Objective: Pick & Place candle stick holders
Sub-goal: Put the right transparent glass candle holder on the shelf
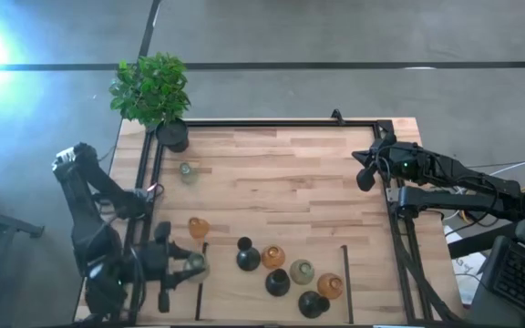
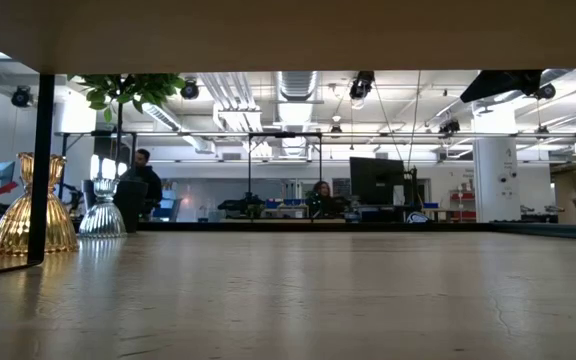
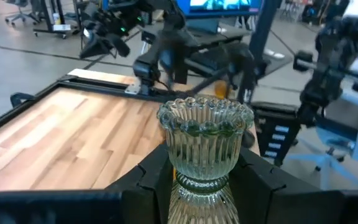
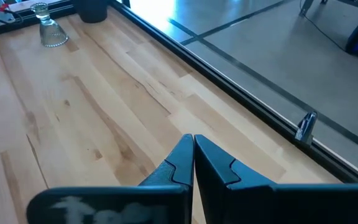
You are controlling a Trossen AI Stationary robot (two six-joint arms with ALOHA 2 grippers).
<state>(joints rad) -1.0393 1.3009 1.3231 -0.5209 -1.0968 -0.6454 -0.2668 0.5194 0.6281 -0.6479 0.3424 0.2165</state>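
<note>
My left gripper (image 1: 188, 265) is at the table's near left, shut on a pale green-grey ribbed glass holder (image 3: 204, 140). My right gripper (image 1: 365, 179) is shut and empty above the table's right side (image 4: 193, 149). One pale holder (image 1: 188, 171) stands on its base at the far left, and it also shows in the right wrist view (image 4: 50, 28). An amber holder (image 1: 198, 227) stands near my left gripper. Several more black, amber and green-grey holders (image 1: 285, 278) stand grouped at the near middle. The low view shows an amber holder (image 2: 33, 205) and a clear holder (image 2: 101, 210). My left gripper pinches the holder's narrow waist (image 3: 199, 182) between its two fingers, one finger (image 3: 149, 182) on each side. The fingers come level from the table's left. The holder is upright with its ribbed cup (image 3: 205, 121) above the fingers. Its base is hidden, so I cannot tell whether it rests on the table.
A green plant in a black pot (image 1: 171, 135) stands at the far left corner. Black frame rails (image 1: 272, 122) run along the table's far, left and right edges. Two short dark strips (image 1: 345, 271) lie near the front edge. People sit in the room behind (image 2: 322, 196).
</note>
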